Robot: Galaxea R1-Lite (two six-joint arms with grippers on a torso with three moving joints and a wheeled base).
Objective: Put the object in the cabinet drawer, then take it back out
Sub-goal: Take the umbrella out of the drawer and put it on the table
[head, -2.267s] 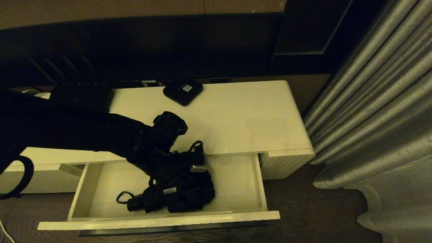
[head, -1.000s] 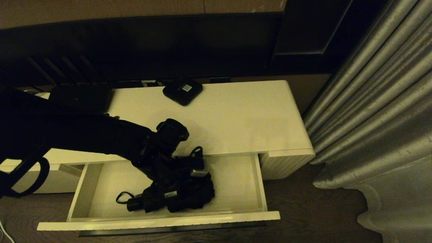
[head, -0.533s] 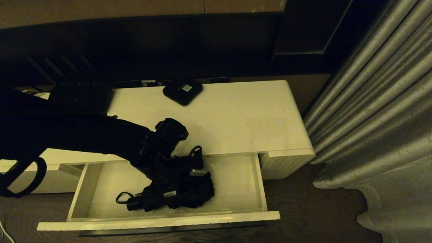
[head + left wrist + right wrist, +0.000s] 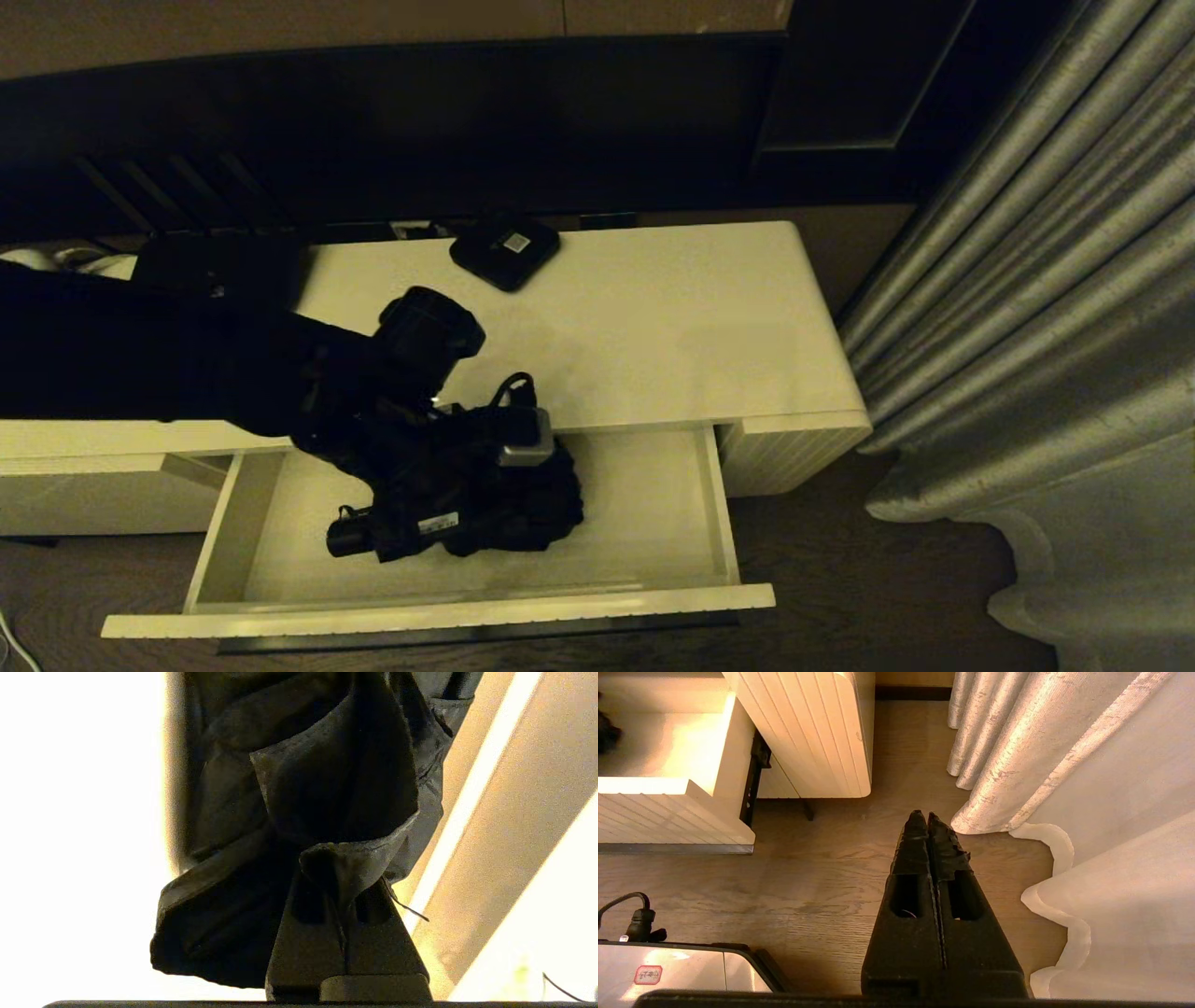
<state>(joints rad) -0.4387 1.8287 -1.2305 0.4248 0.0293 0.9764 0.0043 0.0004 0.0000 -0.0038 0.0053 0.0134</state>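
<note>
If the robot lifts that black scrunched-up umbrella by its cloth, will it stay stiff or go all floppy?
Probably floppy: the black compact umbrella with rumpled fabric hangs in loose folds where the left gripper pinches it. Its short handle end may droop toward the cream-white drawer. Such thin cloth might also slip.

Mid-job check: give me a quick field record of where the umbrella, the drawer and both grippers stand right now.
umbrella: black, rumpled, over the drawer's interior, handle end toward the robot's left
drawer: pulled fully open, pale floor showing around the umbrella
left gripper: shut on a fold of the umbrella fabric
right gripper: shut, empty, parked low over the wood floor beside the curtain
cabinet top: holds a small black box near the back edge
</note>
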